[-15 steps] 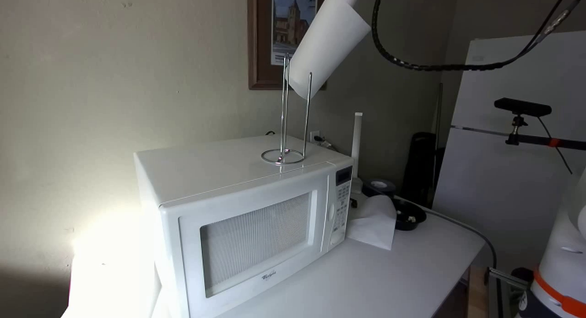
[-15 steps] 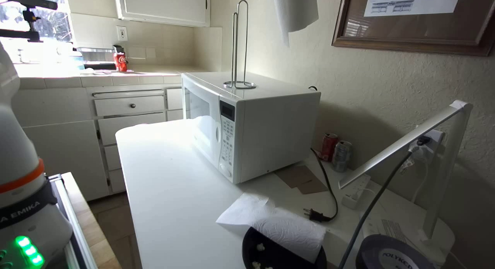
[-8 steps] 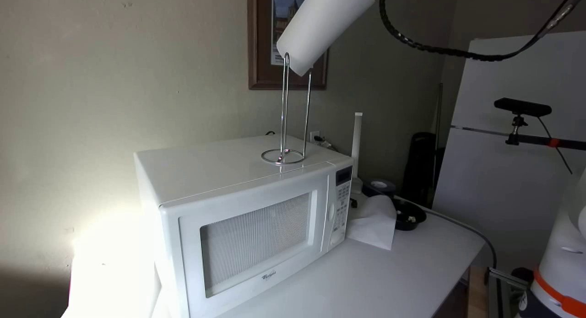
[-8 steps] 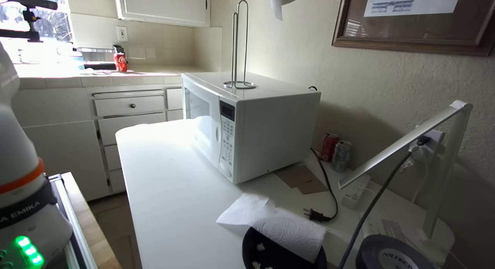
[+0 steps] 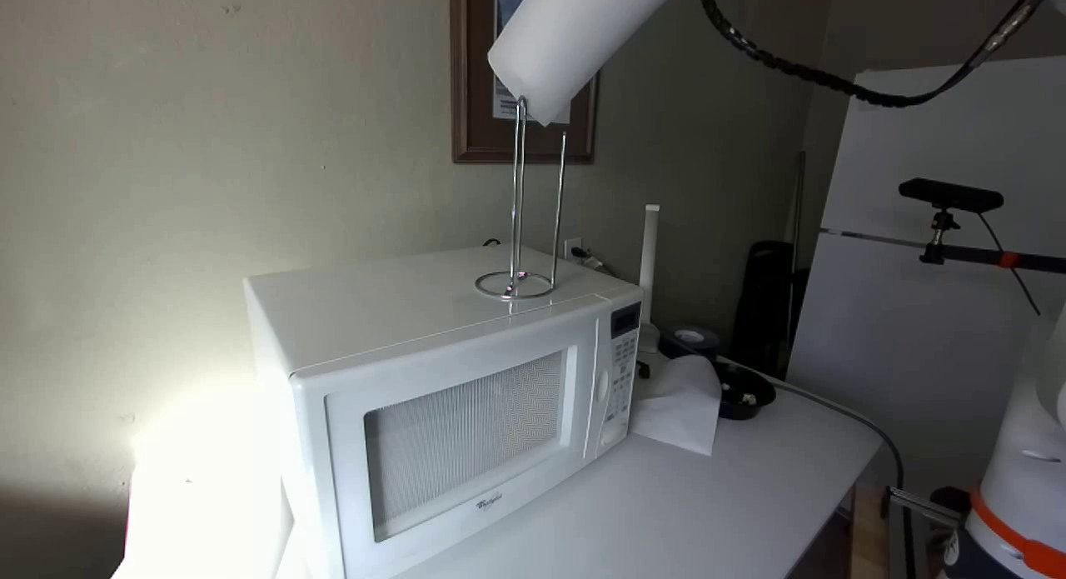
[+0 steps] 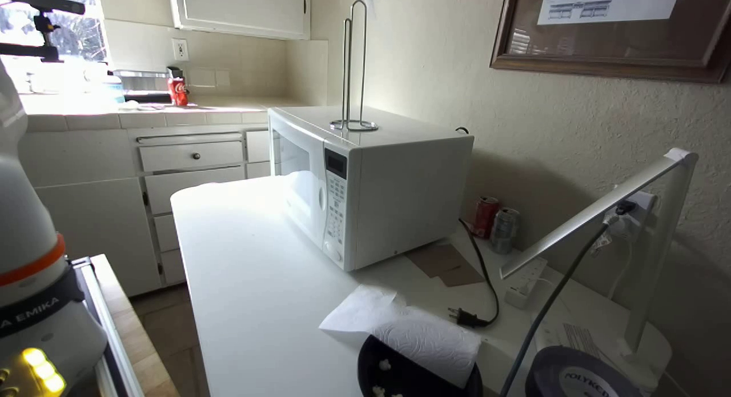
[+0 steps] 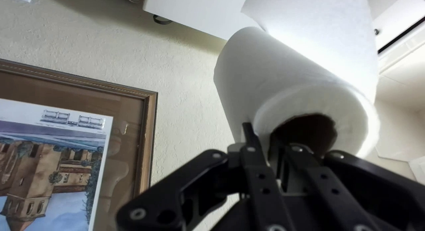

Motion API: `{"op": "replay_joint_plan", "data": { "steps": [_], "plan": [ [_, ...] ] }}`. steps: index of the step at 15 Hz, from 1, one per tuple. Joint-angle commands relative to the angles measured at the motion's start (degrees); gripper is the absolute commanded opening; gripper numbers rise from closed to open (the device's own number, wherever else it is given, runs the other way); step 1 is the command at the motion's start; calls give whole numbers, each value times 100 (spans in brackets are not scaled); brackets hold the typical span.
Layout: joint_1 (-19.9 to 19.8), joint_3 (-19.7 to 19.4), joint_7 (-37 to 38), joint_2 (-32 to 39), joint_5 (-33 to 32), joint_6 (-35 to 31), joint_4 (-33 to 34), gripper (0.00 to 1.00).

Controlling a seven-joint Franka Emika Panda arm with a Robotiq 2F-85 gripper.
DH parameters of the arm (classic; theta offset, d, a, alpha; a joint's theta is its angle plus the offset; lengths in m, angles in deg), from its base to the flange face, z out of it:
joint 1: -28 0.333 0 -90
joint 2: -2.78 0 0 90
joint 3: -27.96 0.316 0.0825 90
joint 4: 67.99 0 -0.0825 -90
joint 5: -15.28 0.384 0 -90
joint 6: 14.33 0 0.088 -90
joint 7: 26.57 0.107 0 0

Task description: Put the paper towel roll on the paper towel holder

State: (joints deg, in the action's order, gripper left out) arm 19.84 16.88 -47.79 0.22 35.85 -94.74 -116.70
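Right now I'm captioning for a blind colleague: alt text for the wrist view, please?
The gripper holds a white paper towel roll by its rim, hollow end facing the camera. At left, a framed picture appears upside down.

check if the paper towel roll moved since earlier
Yes: in an exterior view, the paper towel roll has shifted up and leftward relative to the picture frame.

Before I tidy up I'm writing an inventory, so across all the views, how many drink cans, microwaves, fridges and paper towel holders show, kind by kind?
Drink cans, two red and one silver: 3
Microwave: 1
Fridge: 1
Paper towel holder: 1
Total: 6
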Motion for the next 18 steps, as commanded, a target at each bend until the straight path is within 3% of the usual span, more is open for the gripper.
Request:
{"op": "replay_joint_plan", "data": {
  "steps": [1,9,18],
  "plan": [
    [-17,-37,1,253,153,396,629,3],
    [-56,-55,129,396,269,946,1145,3],
    [-87,-49,204,565,468,1182,1169,3]
  ]
}}
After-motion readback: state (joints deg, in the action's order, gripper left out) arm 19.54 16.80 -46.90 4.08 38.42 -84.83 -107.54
